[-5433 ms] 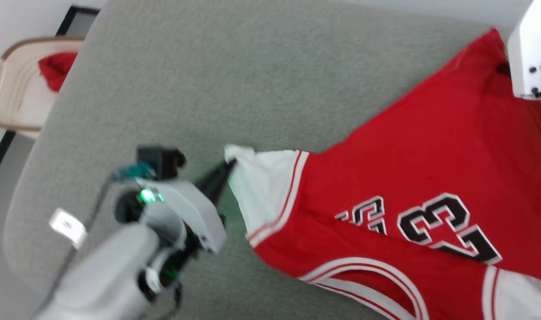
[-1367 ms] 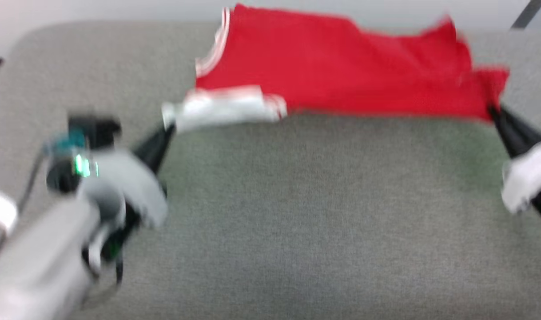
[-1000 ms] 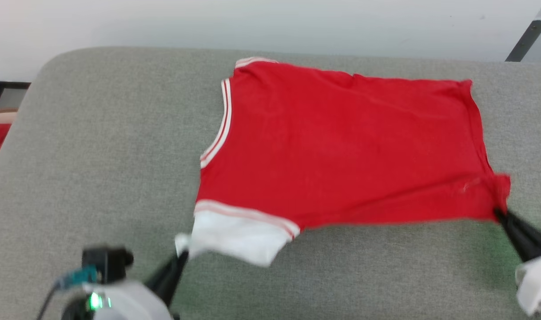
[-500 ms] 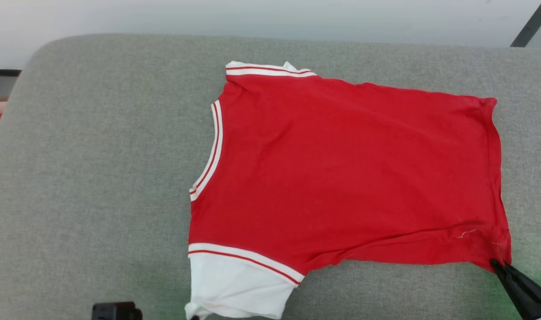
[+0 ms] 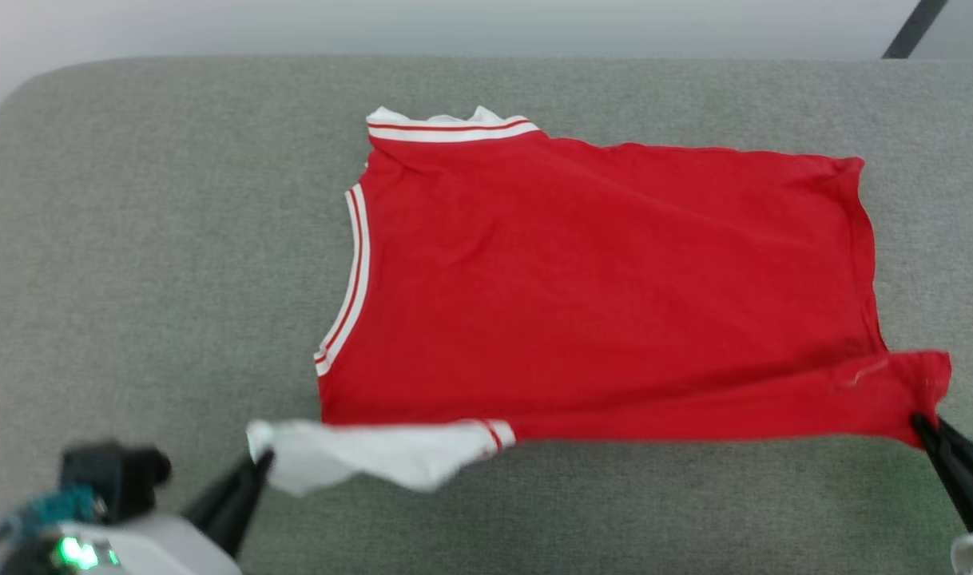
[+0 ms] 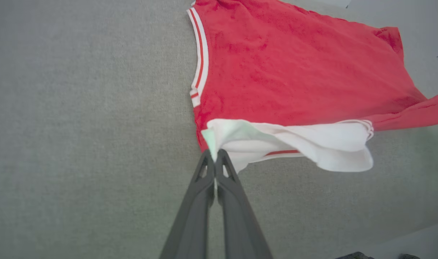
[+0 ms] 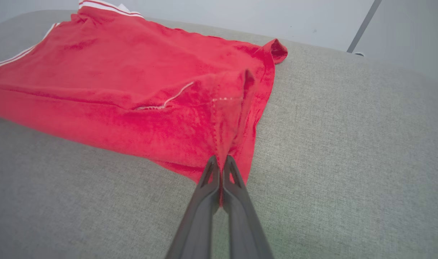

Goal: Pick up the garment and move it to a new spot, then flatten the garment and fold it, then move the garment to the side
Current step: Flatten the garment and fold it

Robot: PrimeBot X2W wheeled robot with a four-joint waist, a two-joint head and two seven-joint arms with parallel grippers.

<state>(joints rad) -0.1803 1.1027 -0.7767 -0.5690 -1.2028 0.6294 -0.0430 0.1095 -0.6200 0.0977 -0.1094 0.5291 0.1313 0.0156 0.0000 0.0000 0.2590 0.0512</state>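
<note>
The garment is a red jersey with white sleeves and striped trim, lying plain side up on the grey cushion, neck to the left. Its near edge is lifted off the cushion and stretched between my two grippers. My left gripper is shut on the tip of the near white sleeve, seen close in the left wrist view. My right gripper is shut on the near hem corner, the red cloth bunched between the fingertips. The far sleeve is folded under at the top.
The grey cushion spreads wide around the garment, with bare room to the left and along the front. A pale wall runs behind it, and a dark slanted bar stands at the far right.
Both grippers have raised the near edge: the white sleeve, lying flat half a second ago, now hangs stretched from my left gripper. The head view has shifted slightly too.
</note>
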